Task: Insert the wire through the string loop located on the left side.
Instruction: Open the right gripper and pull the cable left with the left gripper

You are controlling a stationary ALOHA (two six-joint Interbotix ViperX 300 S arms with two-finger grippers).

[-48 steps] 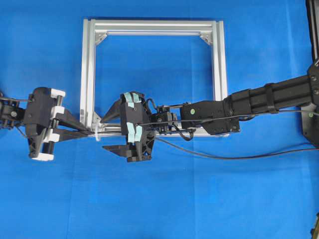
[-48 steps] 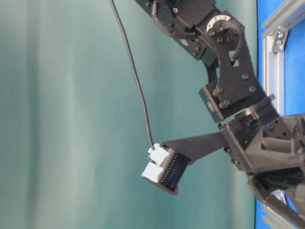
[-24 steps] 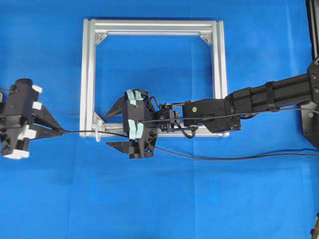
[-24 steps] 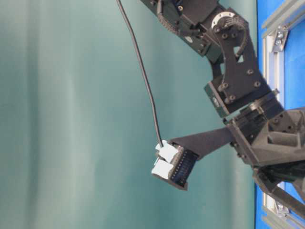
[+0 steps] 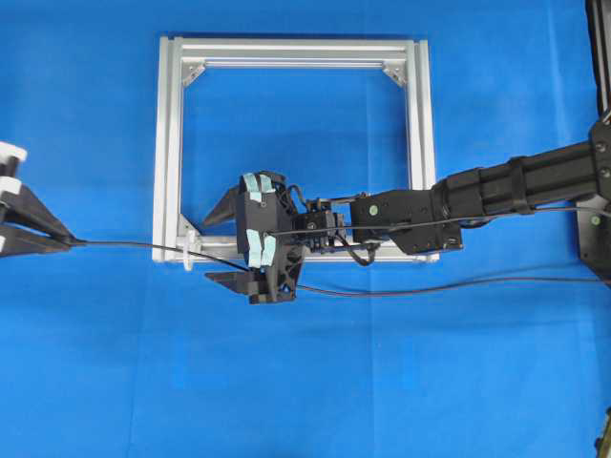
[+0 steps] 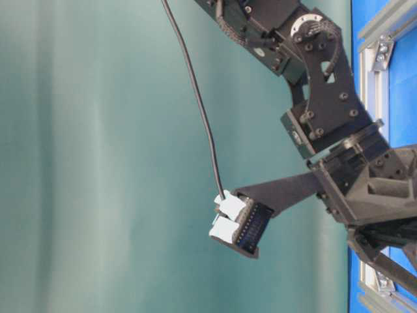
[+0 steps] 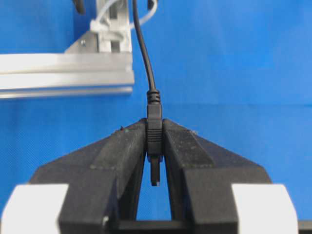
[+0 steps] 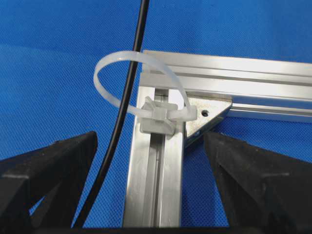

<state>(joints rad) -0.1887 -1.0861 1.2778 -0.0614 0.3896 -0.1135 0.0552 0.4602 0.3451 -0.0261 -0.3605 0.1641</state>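
Observation:
The wire (image 5: pixel 134 245) is a thin black cable. It runs from my left gripper (image 5: pixel 69 242) at the left edge of the overhead view, through the string loop (image 5: pixel 188 252), and trails off to the right. In the left wrist view, the left gripper (image 7: pixel 154 129) is shut on the wire's plug (image 7: pixel 154 132), whose tip pokes back between the fingers. The whitish string loop (image 8: pixel 136 80) stands on the aluminium frame's (image 8: pixel 161 185) corner with the wire (image 8: pixel 127 83) passing through it. My right gripper (image 8: pixel 150 141) is open, straddling the frame rail just behind the loop and holding nothing.
The square silver frame (image 5: pixel 296 52) lies on the blue mat, with a corner bracket (image 8: pixel 207 117) beside the loop. The right arm (image 5: pixel 496 191) reaches across from the right. A black arm (image 6: pixel 326 124) fills the right of the table-level view.
My left gripper has pulled leftward from beside the frame's corner to the view's left edge, drawing the wire through the loop. The right gripper has stayed open, almost still.

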